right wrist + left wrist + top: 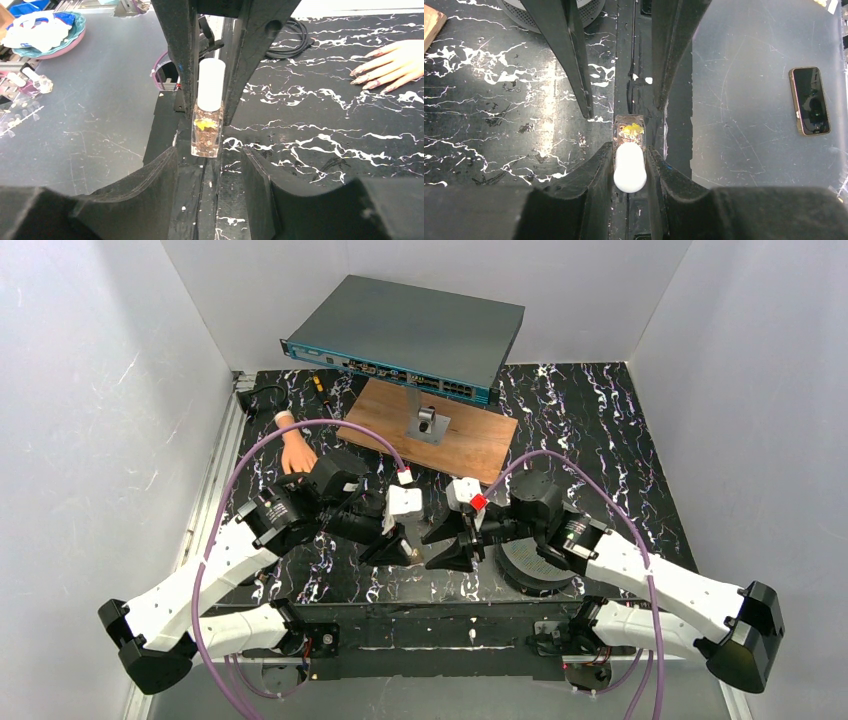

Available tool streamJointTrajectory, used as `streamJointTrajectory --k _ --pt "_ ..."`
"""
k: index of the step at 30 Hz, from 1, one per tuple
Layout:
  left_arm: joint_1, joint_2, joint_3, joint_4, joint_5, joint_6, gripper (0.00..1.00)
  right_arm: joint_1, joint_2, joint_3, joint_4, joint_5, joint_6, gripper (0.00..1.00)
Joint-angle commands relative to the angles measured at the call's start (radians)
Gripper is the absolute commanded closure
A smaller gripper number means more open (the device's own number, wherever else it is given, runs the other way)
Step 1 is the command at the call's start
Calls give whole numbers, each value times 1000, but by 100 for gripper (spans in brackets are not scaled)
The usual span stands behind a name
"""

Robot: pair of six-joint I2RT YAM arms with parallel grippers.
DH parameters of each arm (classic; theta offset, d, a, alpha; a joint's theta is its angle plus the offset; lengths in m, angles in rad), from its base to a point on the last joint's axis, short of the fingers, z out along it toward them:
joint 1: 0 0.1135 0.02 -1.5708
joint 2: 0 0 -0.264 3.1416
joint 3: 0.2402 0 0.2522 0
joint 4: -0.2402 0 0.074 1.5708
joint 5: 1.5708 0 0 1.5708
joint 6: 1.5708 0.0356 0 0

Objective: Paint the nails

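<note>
Bottle [206,131] held near the table's [600,440] front.
Left gripper [629,151] pinches its white cap [630,172]; right gripper [210,149] straddles it, spread (gaps either side). Nails [361,77] are on the mannequin hand [296,452], far left, well apart.

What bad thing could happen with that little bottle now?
The left fingers pinch only the white cap; the right fingers stand apart round the glass bottle, so it might slip, or spill if the cap loosens. The mannequin hand lies off to the side, so drips could hit the table.
</note>
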State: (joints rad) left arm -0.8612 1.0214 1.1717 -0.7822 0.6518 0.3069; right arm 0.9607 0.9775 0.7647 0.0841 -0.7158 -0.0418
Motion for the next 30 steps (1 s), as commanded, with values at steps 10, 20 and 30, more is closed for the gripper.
streamJointTrajectory --k 10,20,30 --pt "-14 2 2 58 -1 2 100 47 43 39 85 8 30 45" --pt "-18 8 -6 62 -11 3 100 61 65 42 115 21 60 67" --pt "-19 14 -10 62 -35 -22 94 74 66 53 85 38 67 99"
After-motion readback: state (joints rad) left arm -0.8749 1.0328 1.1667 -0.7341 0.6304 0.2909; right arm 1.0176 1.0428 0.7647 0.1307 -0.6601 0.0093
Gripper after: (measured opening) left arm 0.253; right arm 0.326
